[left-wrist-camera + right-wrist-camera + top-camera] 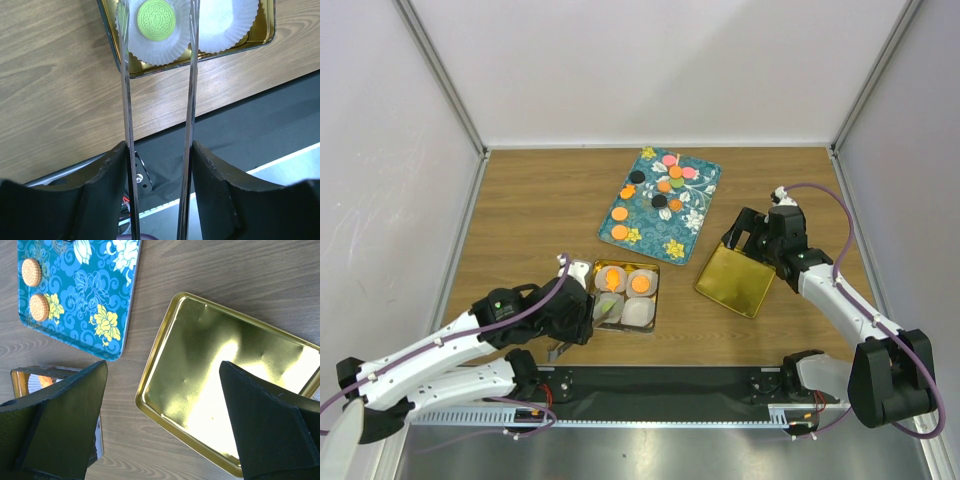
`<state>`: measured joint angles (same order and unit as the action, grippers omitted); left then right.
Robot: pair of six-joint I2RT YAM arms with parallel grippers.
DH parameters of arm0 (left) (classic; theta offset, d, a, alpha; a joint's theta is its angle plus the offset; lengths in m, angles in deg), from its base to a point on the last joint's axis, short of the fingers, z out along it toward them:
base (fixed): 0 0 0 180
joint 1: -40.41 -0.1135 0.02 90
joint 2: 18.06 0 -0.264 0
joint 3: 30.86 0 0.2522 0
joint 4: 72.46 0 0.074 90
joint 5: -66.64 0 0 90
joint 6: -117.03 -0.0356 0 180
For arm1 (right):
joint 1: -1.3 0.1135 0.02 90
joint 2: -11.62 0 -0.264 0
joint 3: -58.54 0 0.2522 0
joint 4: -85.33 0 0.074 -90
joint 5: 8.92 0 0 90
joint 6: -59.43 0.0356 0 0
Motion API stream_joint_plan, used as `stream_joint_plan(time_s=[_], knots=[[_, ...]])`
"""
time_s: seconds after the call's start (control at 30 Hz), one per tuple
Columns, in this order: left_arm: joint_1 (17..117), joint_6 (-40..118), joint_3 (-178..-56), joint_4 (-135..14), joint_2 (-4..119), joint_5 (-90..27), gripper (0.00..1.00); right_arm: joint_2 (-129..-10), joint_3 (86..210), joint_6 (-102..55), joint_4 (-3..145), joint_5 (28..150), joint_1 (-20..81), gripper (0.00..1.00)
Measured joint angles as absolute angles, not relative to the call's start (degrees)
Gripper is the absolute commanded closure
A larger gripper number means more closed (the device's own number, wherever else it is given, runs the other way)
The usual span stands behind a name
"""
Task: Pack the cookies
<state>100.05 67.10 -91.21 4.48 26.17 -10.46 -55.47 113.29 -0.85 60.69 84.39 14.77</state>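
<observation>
Left wrist: green cookie [156, 19] face-up

Tray [655, 222] far-centre on the worktop [540, 210], loose cookies [665, 185] spread over it. Tin [658, 297] near front edge, left of centre, four paper cups [638, 312] inside; both far cups and the near-left one hold a cookie each. Lid [735, 280] right of tin, in front of tray's near-right corner. Left hand [159, 145] at tin's left side, tweezers [126, 100] between its fingers, tips straddling near-left cup. Right hand [163, 365] over the lid
</observation>
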Motion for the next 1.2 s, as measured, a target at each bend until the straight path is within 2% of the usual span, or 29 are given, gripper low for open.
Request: stream_joint_plan(time_s=[0.23,0.5,0.7,0.87,1.2], knots=[[100.13,66.86,-94.2,5.23,26.96,-10.3,0.48,-55.23,113.29,-0.85,60.69,84.41,14.66,0.0],[99.81,63.5,-108.82,4.61,34.15,-6.33,0.47,-55.23,113.29,-0.85,60.69,84.54,14.55,0.0],[88.75,56.06,-114.18,-1.29,44.27,-8.05,0.5,-55.23,113.29,-0.85,60.69,84.63,14.55,0.01],[79.94,50.8,-115.34,-6.69,53.65,-10.06,0.49,-55.23,113.29,-0.85,60.71,84.94,14.55,0.0],[75.39,46.99,-119.01,-13.09,68.25,-11.7,0.45,-55.23,113.29,-0.85,60.71,85.33,14.31,0.0]])
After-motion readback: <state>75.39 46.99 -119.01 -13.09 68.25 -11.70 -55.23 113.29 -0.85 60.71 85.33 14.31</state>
